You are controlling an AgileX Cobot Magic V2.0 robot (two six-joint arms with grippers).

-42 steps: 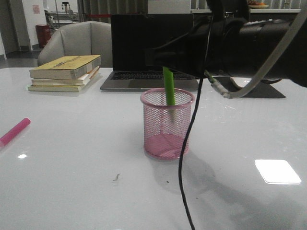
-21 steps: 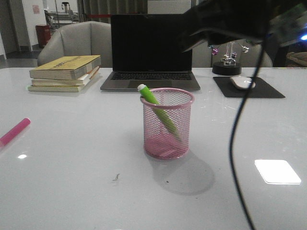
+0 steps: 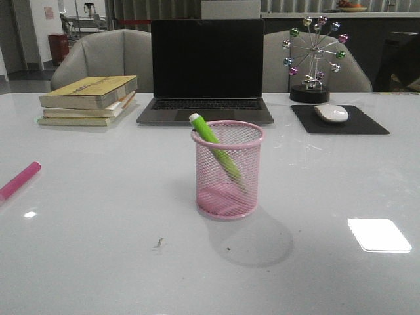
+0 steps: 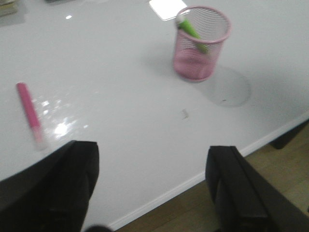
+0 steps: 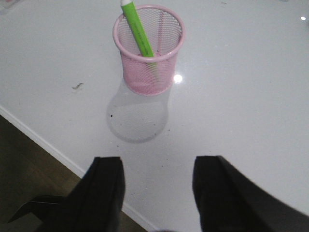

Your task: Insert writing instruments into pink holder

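Observation:
The pink mesh holder (image 3: 228, 169) stands mid-table, also seen as the holder (image 4: 201, 42) and the holder (image 5: 148, 48) in the wrist views. The lime green marker (image 3: 213, 148) leans inside it, whitish end up over the rim toward the left. The magenta marker (image 3: 20, 180) lies flat near the table's left edge; the left wrist view shows this marker (image 4: 29, 111) apart from everything. Neither arm appears in the front view. My left gripper (image 4: 152, 162) hangs open over the table's near edge, empty. My right gripper (image 5: 157, 171) is open and empty, pulled back from the holder.
A closed stack of books (image 3: 88, 100) sits at the back left, a laptop (image 3: 207, 69) behind the holder, a mouse on a black pad (image 3: 338, 118) and a ball ornament (image 3: 314, 59) at the back right. The table's near edge (image 5: 53, 150) runs just under both grippers.
The right arm, which held the green marker over the holder, let it drop in and withdrew out of the front view. The marker now leans against the rim.

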